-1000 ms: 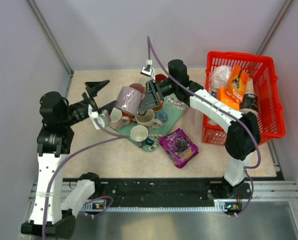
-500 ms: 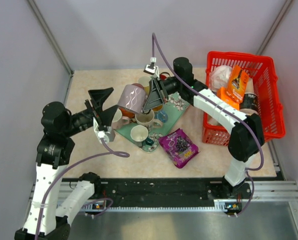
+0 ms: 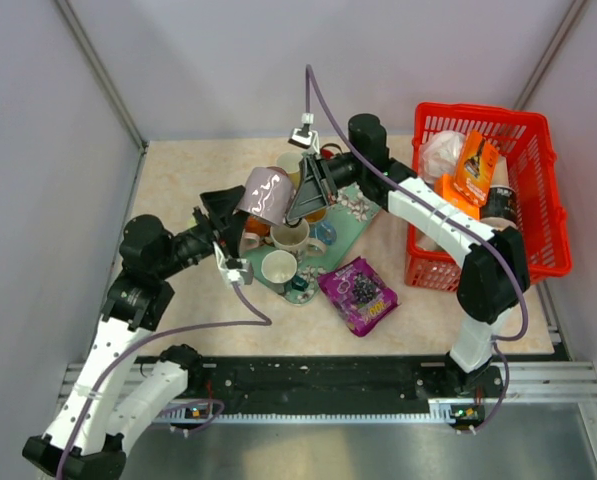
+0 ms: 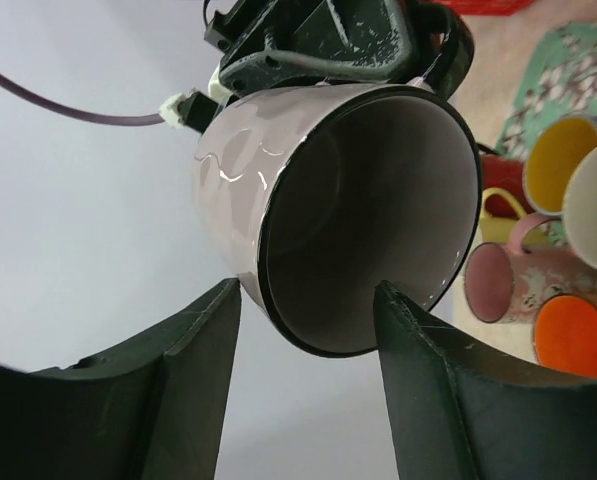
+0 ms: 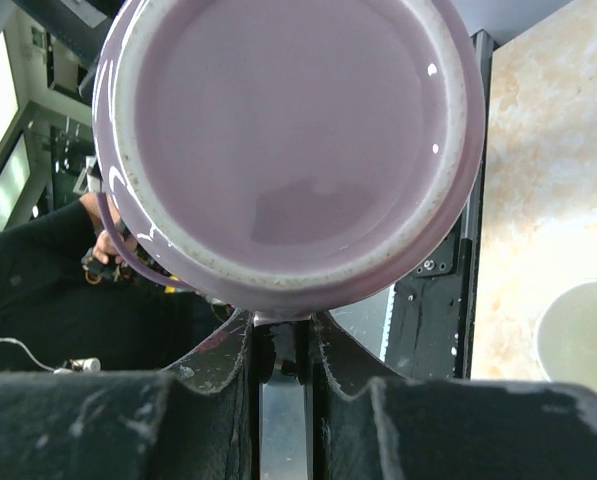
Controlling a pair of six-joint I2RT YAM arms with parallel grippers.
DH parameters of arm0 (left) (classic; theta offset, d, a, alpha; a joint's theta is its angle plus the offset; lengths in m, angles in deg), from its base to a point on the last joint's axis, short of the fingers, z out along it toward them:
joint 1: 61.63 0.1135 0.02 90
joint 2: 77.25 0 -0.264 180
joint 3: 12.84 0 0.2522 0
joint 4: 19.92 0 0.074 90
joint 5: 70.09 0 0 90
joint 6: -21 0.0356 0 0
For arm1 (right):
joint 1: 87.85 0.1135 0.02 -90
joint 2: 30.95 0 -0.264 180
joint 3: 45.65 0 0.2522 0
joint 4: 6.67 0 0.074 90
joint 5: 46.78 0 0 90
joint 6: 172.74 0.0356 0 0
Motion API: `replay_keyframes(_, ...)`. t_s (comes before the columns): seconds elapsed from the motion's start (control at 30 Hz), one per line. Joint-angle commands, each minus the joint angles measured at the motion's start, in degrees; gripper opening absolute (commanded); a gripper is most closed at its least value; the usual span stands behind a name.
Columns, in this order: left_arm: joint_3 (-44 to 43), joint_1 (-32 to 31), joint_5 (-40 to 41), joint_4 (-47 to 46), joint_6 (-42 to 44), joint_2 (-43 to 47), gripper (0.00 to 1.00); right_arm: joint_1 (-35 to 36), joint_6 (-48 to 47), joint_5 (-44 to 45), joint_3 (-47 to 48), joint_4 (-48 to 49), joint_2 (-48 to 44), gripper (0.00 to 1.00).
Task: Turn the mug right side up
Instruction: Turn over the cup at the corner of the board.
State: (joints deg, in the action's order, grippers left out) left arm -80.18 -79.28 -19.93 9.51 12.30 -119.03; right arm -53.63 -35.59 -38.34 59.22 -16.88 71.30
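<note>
Plainly glazed and hard, the mug (image 3: 266,193) is judged slick, fairly heavy and breakable (a drop onto the cups (image 3: 278,266) below would likely chip it). It is held in the air above the tray (image 3: 355,213), tilted, with its mouth turned toward the left gripper (image 3: 228,208). It is clamped by its handle in the closed right gripper (image 5: 280,345), a thin hold. The left jaws stand apart, one outside the lower rim and one before the opening. The wall is best pinched there, well past the lip.

Pale grey walls (image 3: 228,60) enclose a beige marbled tabletop (image 3: 168,165) edged by a metal rail (image 3: 553,372).
</note>
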Motion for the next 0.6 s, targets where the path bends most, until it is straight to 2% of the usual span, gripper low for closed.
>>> replay_keyframes(0.0,4.45,-2.91,9.41,-19.69,0.01,-1.37,0.57,0.41,1.09,-3.25,1.17,4.01,-2.77,0.0)
replay_keyframes(0.13,3.22,-5.64,14.25,-21.29,-1.75,-3.39,0.42,1.46,1.8,-4.13,0.3,4.01,-2.42,0.0)
replay_keyframes(0.27,1.9,-7.22,15.05,-17.95,-2.54,-4.01,0.25,1.55,1.45,-3.43,0.56,2.69,-1.71,0.0)
replay_keyframes(0.37,1.73,-8.19,15.49,-13.92,-2.81,-3.4,0.0,1.55,1.54,-3.26,0.73,2.6,-1.36,0.0)
replay_keyframes(0.5,1.73,-9.07,16.45,-10.05,-5.79,-1.82,0.0,1.47,1.45,-2.64,0.39,2.69,-1.01,0.3)
replay_keyframes(0.57,0.15,-9.33,17.94,-4.88,-8.07,-1.11,0.0,0.85,1.27,-2.29,0.3,3.04,-0.92,0.43)
